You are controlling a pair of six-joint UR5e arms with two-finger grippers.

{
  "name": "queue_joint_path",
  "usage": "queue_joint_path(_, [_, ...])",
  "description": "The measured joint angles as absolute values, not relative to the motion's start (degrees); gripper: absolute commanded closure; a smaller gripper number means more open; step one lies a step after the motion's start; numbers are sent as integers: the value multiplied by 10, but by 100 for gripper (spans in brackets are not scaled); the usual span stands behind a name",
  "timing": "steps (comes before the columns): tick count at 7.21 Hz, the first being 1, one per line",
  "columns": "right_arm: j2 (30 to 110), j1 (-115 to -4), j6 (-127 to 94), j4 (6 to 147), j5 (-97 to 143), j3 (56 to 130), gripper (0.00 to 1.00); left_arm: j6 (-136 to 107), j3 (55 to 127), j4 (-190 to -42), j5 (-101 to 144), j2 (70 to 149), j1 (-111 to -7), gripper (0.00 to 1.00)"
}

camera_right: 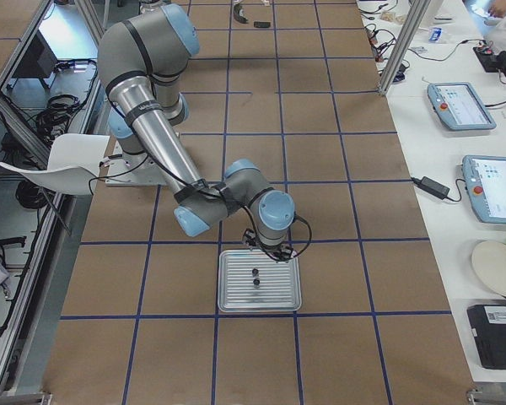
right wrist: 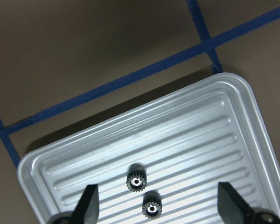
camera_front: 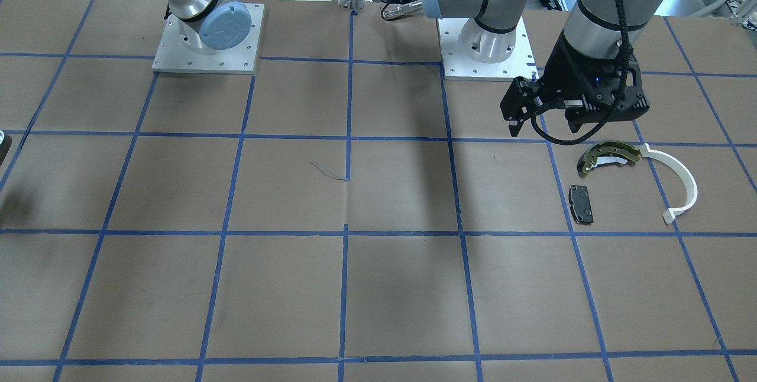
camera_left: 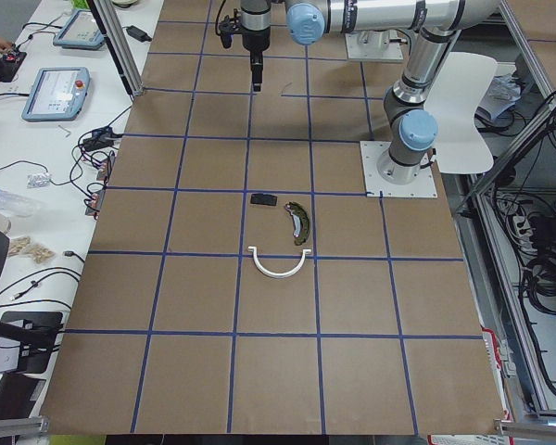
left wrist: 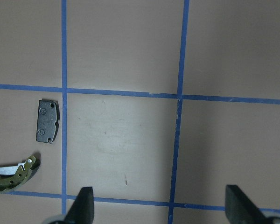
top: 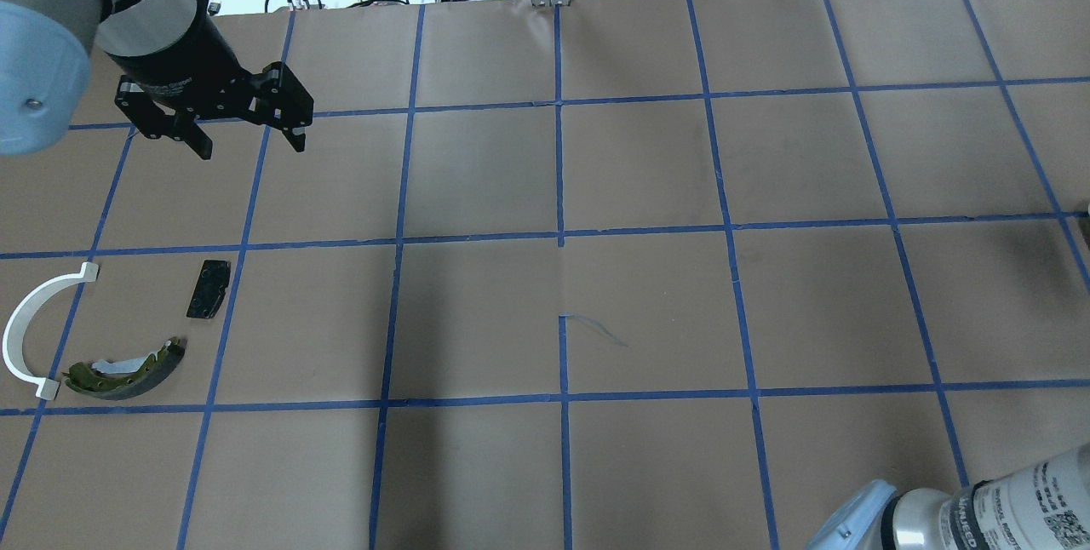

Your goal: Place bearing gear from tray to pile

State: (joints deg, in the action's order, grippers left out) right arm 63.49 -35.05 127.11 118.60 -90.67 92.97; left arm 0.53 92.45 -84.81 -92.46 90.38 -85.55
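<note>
Two small dark bearing gears (right wrist: 136, 181) (right wrist: 151, 209) stand on the ribbed metal tray (right wrist: 196, 135), which also shows in the exterior right view (camera_right: 260, 295). My right gripper (right wrist: 156, 198) is open and hovers above the gears, one finger on each side of them. The pile lies near the left arm: an olive-yellow brake shoe (top: 128, 369), a black pad (top: 209, 288) and a white arc strip (top: 10, 337). My left gripper (top: 249, 146) is open and empty, above the table beyond the pile. The left wrist view shows the pad (left wrist: 48, 121) and the shoe (left wrist: 11, 172).
The brown table is marked with a blue tape grid (top: 559, 235). The arm base plates (camera_front: 207, 39) (camera_front: 488, 45) stand at the robot's edge. A side bench with tablets (camera_right: 460, 105) and a white chair (camera_right: 63, 164) show beside the table.
</note>
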Motion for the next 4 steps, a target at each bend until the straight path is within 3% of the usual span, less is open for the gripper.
queue_joint_path(4, [626, -327, 1427, 1393, -888, 1047, 16, 5, 925, -840, -925, 903, -855, 0])
